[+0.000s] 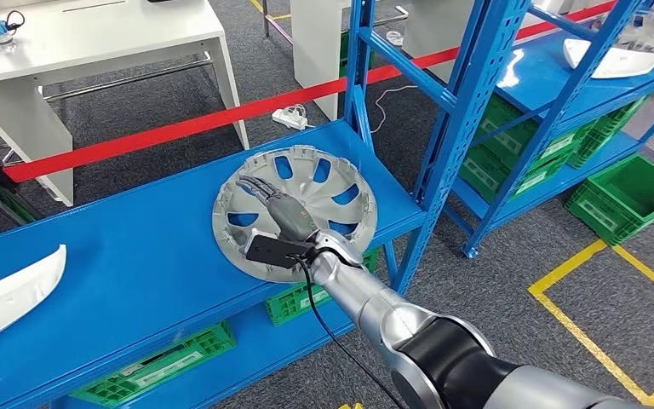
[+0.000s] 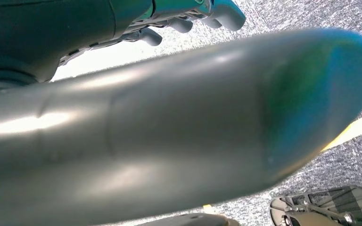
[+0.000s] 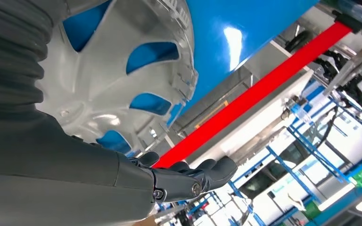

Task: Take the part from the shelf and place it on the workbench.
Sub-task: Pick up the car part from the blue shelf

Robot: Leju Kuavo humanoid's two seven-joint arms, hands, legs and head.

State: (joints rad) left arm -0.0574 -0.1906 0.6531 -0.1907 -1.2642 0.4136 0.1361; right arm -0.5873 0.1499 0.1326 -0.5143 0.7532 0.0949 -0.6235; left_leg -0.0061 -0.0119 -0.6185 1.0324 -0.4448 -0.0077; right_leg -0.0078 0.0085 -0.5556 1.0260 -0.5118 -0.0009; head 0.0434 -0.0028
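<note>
Right hand [image 1: 274, 207] flat and unclenched over the silver wheel cover [image 1: 295, 211] lying on the blue shelf [image 1: 136, 256]; nothing gripped, so a shallow rim grab risks it sliding off the edge.

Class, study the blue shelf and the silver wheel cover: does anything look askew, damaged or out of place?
Nothing looks damaged. The silver wheel cover lies flat on the blue shelf, inner side up, near its front corner. The right robot hand is stretched over its middle. A white part lies further along.
</note>
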